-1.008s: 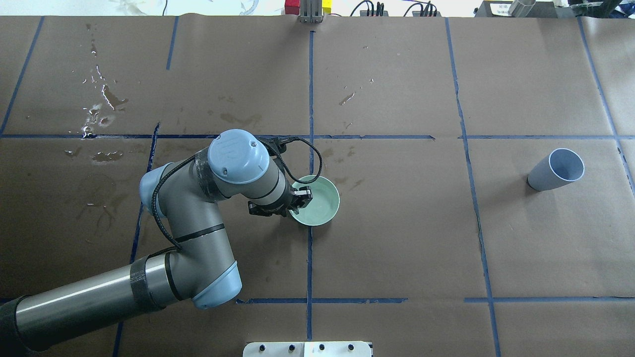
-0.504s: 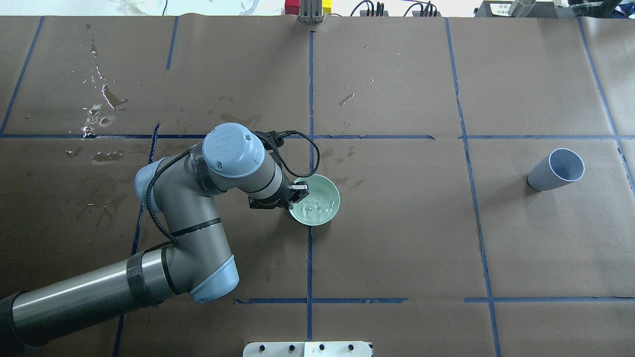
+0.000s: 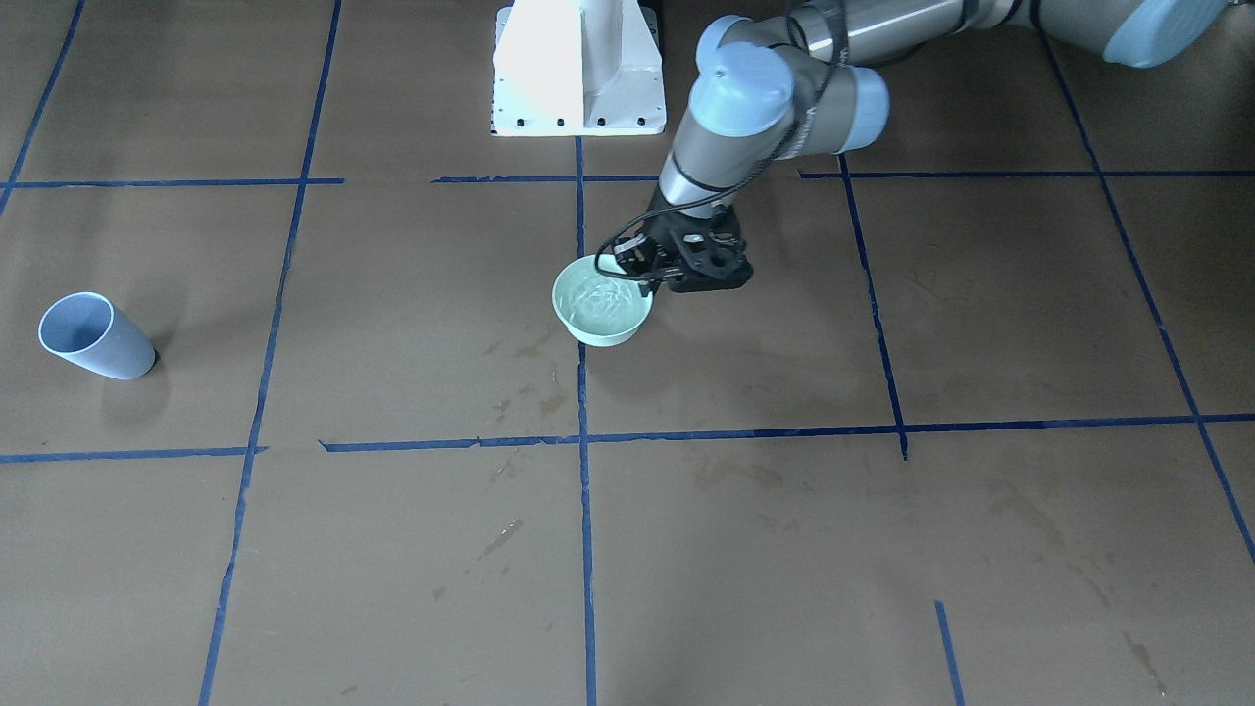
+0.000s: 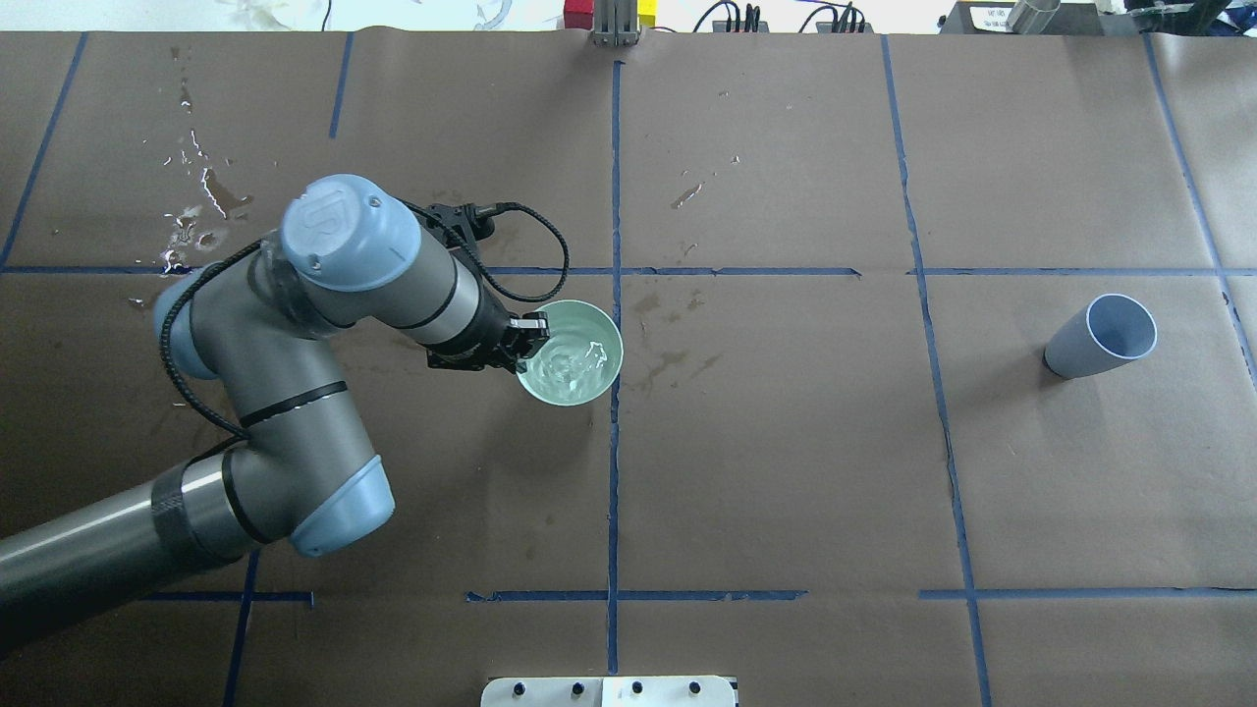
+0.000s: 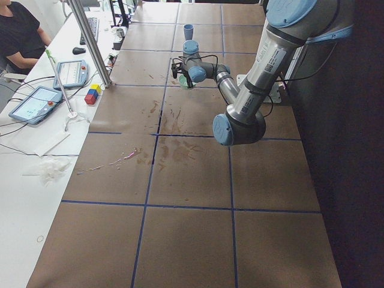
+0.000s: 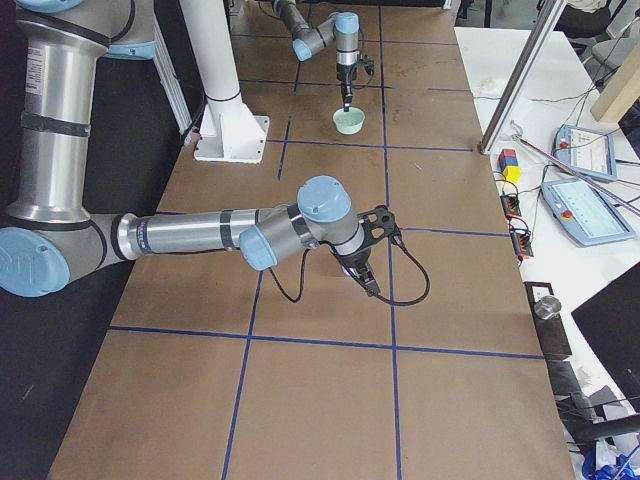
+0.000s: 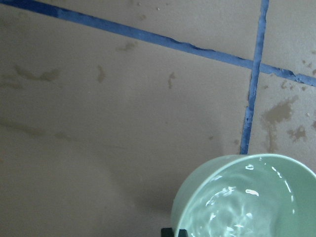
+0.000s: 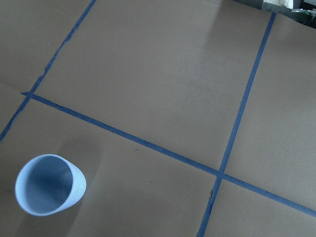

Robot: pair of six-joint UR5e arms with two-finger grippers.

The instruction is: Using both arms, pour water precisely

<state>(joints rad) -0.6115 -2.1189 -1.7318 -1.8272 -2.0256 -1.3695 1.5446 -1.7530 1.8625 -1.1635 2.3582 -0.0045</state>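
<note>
My left arm (image 4: 295,334) reaches to the table's middle. Its gripper (image 4: 527,336) is shut on the near-left rim of a pale green bowl (image 4: 572,353) with rippling water in it. The bowl also shows in the front view (image 3: 600,302) and fills the lower right of the left wrist view (image 7: 247,197). A light-blue cup (image 4: 1100,337) stands upright and empty at the far right, and shows in the right wrist view (image 8: 49,190). My right gripper (image 6: 366,283) shows only in the exterior right view, low over bare table; it is open.
Water spills (image 4: 196,216) glisten on the brown paper at the far left. The white pedestal base (image 3: 578,64) stands at the robot's side. A metal post (image 4: 614,25) rises at the far edge. Tablets (image 5: 36,102) and cables lie on the side table.
My left arm has swung left and away from the robot, carrying the green bowl with it. The water in the bowl now ripples. The blue cup has not moved.
</note>
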